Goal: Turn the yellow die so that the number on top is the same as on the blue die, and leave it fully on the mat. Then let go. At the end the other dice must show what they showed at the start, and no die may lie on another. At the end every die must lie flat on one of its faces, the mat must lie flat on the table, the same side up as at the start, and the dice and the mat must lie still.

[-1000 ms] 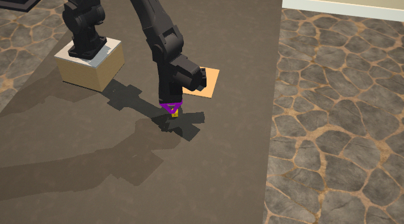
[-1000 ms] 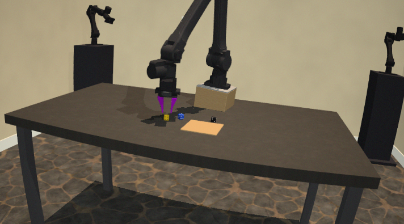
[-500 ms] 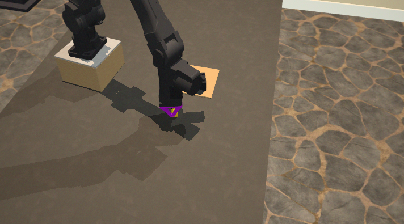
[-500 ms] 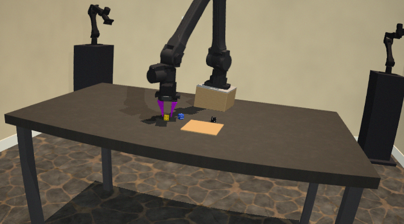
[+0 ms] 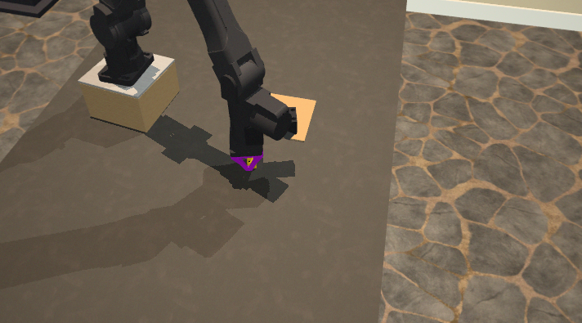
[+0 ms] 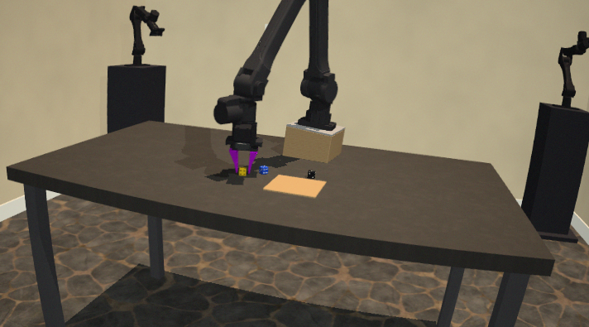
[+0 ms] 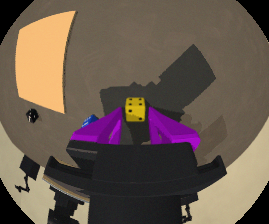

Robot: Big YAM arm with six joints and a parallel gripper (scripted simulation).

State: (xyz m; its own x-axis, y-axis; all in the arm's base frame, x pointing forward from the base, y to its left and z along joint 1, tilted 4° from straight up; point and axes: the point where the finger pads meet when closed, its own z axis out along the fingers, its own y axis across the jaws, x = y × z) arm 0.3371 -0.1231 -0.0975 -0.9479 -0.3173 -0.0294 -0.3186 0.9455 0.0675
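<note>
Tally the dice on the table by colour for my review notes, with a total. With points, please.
Yellow: 1, the yellow die (image 5: 250, 162) (image 6: 242, 171) (image 7: 135, 109)
Blue: 1, the blue die (image 6: 263, 170) (image 7: 89, 121)
Black: 1, the black die (image 6: 311, 174) (image 7: 32, 115)
Total: 3
</note>
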